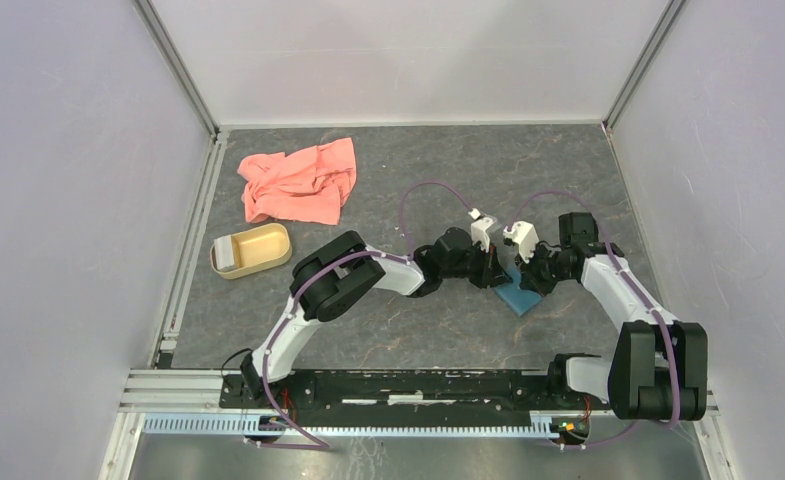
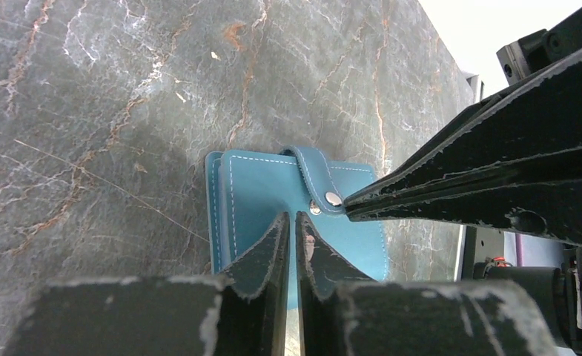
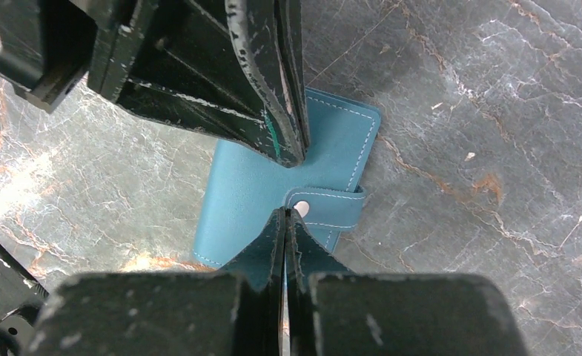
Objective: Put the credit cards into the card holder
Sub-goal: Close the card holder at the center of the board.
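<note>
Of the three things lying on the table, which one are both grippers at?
The flat teal-blue snap-tab wallet: left gripper and right gripper meet over it. The salmon-pink cloth and tan oval dish lie far left.

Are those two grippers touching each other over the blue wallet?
Apart. The right wrist view shows a bare strip of the teal card holder between the left gripper and the right gripper.
</note>
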Motion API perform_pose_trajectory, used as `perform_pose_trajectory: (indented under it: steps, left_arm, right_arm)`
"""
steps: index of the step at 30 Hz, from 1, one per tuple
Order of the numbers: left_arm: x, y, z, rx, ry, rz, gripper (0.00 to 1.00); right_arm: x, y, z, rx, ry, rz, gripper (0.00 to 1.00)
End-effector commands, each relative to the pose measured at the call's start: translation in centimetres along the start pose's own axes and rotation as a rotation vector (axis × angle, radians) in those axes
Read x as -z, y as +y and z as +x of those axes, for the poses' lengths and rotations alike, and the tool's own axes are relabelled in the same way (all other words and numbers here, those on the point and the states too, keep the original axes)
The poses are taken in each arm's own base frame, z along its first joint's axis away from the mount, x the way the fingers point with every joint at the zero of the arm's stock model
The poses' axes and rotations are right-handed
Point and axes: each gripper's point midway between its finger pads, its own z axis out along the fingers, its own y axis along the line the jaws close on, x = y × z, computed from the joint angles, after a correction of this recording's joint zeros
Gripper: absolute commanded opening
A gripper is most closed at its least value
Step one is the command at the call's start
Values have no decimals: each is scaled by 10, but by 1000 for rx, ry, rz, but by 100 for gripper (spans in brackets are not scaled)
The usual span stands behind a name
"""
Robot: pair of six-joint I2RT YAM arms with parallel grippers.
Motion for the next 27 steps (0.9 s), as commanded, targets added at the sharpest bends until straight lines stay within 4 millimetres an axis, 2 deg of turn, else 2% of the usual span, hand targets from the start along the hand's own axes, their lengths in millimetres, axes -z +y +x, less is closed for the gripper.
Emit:
perform_pose_trajectory:
  steps: [1, 27]
  left_arm:
    - [-8, -4, 0, 24, 12, 10, 13]
    - [-13, 3, 10, 44, 47, -3, 11]
  right_arm:
    - [3, -5, -14, 7, -40, -4, 0]
    - [-4, 1, -9, -1, -24, -39, 0]
